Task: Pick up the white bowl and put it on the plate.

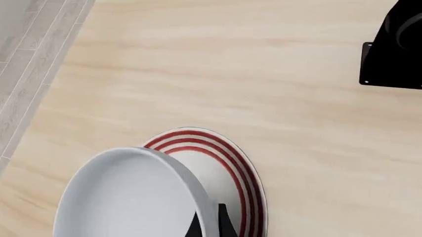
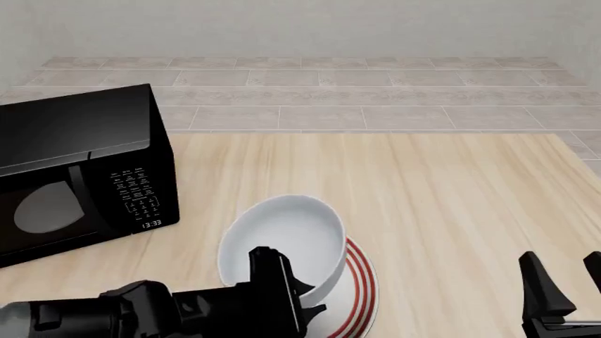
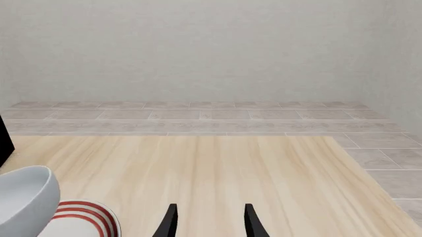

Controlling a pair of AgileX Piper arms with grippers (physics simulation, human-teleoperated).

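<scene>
The white bowl point(image 2: 286, 236) hangs tilted over the left part of the plate point(image 2: 364, 290), a flat white plate with red rings. My left gripper point(image 2: 277, 273) is shut on the bowl's near rim. In the left wrist view the fingers point(image 1: 224, 223) pinch the rim of the bowl point(image 1: 125, 197), and the plate point(image 1: 228, 165) shows beyond it. I cannot tell whether the bowl touches the plate. My right gripper point(image 2: 564, 292) stands open at the front right with nothing in it. Its wrist view shows the gripper point(image 3: 209, 223), the bowl point(image 3: 23, 197) and the plate point(image 3: 86, 216).
A black microwave point(image 2: 80, 172) stands on the left of the table, and a part of my right gripper shows in the left wrist view. Bare wood table point(image 2: 451, 190) stretches to the right and behind the plate. Grey tiled floor lies beyond the far edge.
</scene>
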